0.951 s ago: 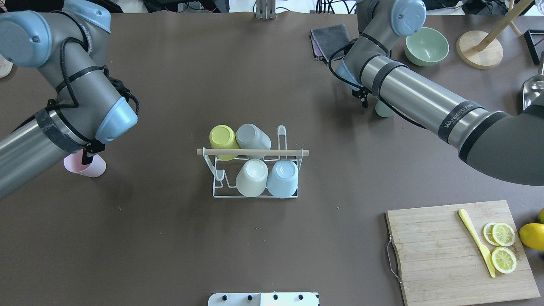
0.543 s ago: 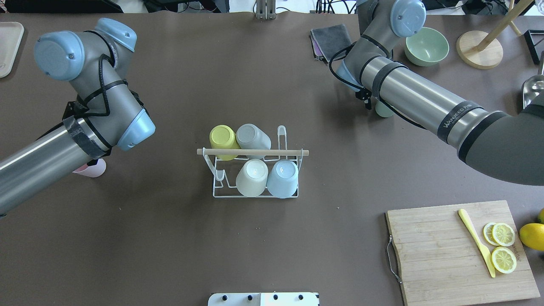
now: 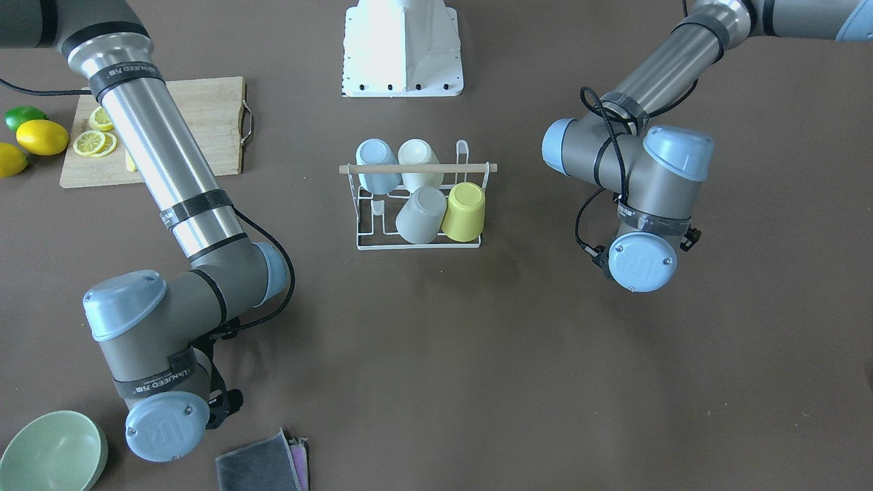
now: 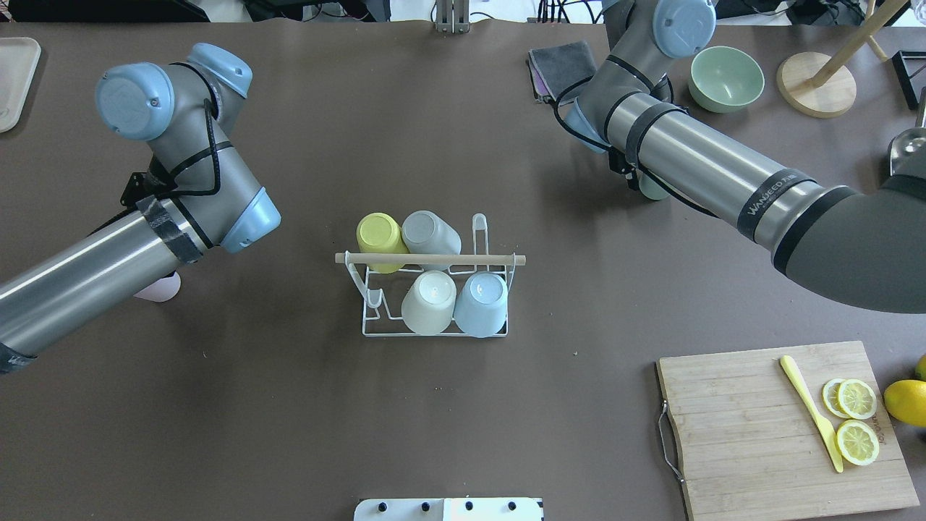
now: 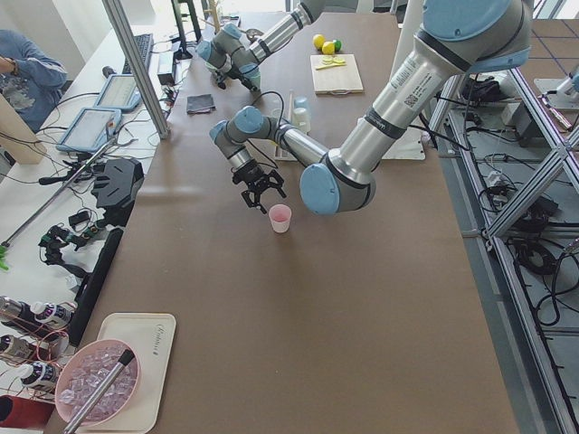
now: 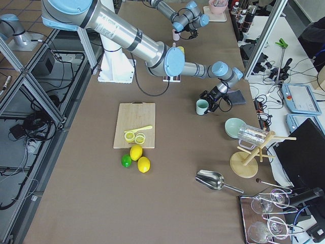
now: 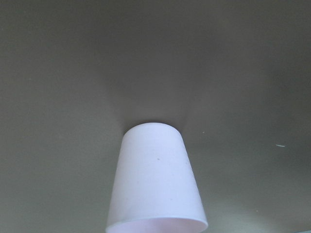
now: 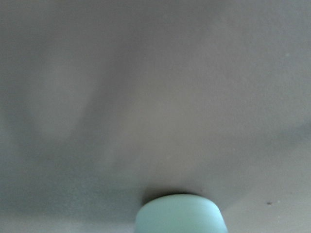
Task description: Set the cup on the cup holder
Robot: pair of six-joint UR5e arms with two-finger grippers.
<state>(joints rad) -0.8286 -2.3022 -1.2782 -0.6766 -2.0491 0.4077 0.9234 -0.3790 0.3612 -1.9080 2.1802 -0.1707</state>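
Observation:
The cup holder [image 4: 431, 259], a white wire rack with a wooden rod, stands mid-table and also shows in the front view [image 3: 417, 168]. It carries yellow, grey, cream and light-blue cups upside down. A pink cup [image 5: 280, 218] stands upright on the table, half hidden under my left arm in the overhead view [image 4: 162, 288]. My left gripper [image 5: 260, 192] hovers just beside it, apart; it is open. A pale green cup [image 6: 202, 107] stands by my right gripper [image 6: 215, 98], mostly hidden under the arm overhead [image 4: 652, 189]. That gripper is open too.
A green bowl [image 4: 725, 78], a folded grey cloth [image 4: 564, 66] and a wooden stand [image 4: 816, 83] lie at the far right. A cutting board [image 4: 781, 427] with lemon slices and a yellow knife sits front right. A tray [image 4: 14, 79] is at the far left.
My left wrist has come down toward the pink cup, and the cup stays on the table. My right wrist has shifted slightly farther; the green cup has not moved.

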